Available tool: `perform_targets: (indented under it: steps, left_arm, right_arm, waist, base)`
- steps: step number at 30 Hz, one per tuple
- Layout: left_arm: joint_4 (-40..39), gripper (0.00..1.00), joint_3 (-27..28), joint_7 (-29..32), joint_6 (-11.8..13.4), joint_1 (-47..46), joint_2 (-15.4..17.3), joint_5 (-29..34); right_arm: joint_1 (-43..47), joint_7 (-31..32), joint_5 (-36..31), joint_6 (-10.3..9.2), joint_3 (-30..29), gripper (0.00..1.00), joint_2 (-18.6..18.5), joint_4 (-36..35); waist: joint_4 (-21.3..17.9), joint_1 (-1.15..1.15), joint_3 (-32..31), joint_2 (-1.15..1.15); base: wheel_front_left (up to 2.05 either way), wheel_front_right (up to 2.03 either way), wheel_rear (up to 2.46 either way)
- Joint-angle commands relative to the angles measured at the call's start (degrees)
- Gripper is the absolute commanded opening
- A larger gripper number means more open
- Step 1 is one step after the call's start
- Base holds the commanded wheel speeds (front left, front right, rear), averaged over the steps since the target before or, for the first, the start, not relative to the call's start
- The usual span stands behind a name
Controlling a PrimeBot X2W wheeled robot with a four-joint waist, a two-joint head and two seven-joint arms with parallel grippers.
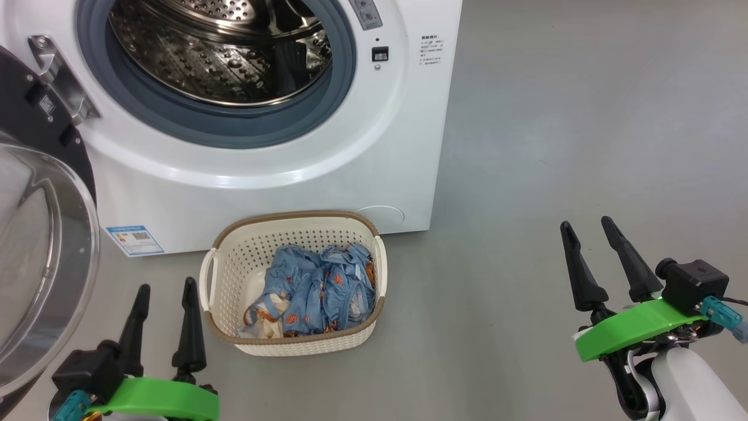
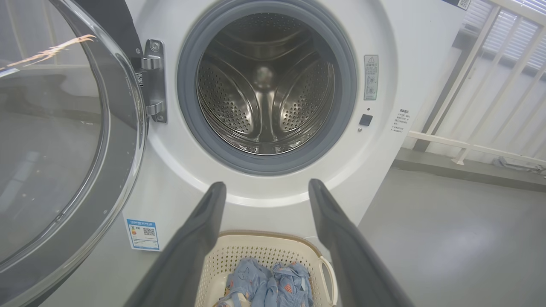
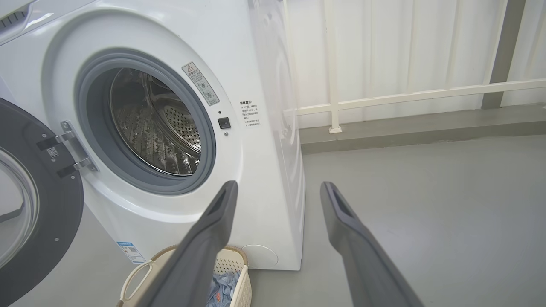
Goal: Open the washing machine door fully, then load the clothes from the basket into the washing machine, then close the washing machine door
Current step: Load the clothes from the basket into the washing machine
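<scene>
Left end effector (image 1: pixel 166 285): fingers spread, not touching anything, hanging just left of the basket (image 1: pixel 292 217) in the head view. Right end effector (image 1: pixel 585 222): also spread, over bare floor (image 1: pixel 555 146), well apart from the basket on its right.

Counts: 1 washer (image 1: pixel 263 193), 1 door (image 1: pixel 35 234), 1 basket with 2 side handles, 1 bunched heap of clothes (image 1: pixel 321 286); can't tell how many garments.

Door is swung open to the left on its metal hinge (image 1: pixel 58 76), glass bowl facing the robot. Grey ring (image 1: pixel 234 131) and perforated drum (image 1: pixel 222 58) are exposed.

Basket sits on the floor just in front of the washer, below the opening. Clothes lie inside it, mostly toward its right half: light blue with orange-red figures, some cream at the lower left.

Labels on the washer front, 3:
- blue sticker (image 1: pixel 134 240), lower left, with a QR code; text too small to read
- grey strip (image 2: pixel 371 76) right of the opening, with a warning triangle on top and icons below
- block of small black print (image 1: pixel 430 49) on the right edge, unreadable

No brand name legible. Small QR tag (image 1: pixel 47 105) on the door's inner face, near the hinge.
</scene>
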Motion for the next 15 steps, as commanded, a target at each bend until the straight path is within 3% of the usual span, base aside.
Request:
perform_targets:
  steps: [1, 15]
  left_arm:
    - [-1.1, 1.0, 1.6, -0.6, 0.2, -1.1, 1.3, 0.4]
    - [-1.3, 1.0, 1.0, -0.4, 0.1, -1.0, 1.6, -0.4]
  right_arm:
    - [-0.8, -0.7, 0.1, 0.33, 1.1, 1.0, -0.5, -1.1]
    - [-0.8, -0.7, 0.4, 0.33, 1.3, 1.0, -0.8, -0.7]
  waist:
    - [0.0, 0.0, 0.0, 0.0]
    - [0.0, 0.0, 0.1, 0.0]
  base:
    - [0.0, 0.0, 0.0]
    - [0.17, -0.17, 0.0]
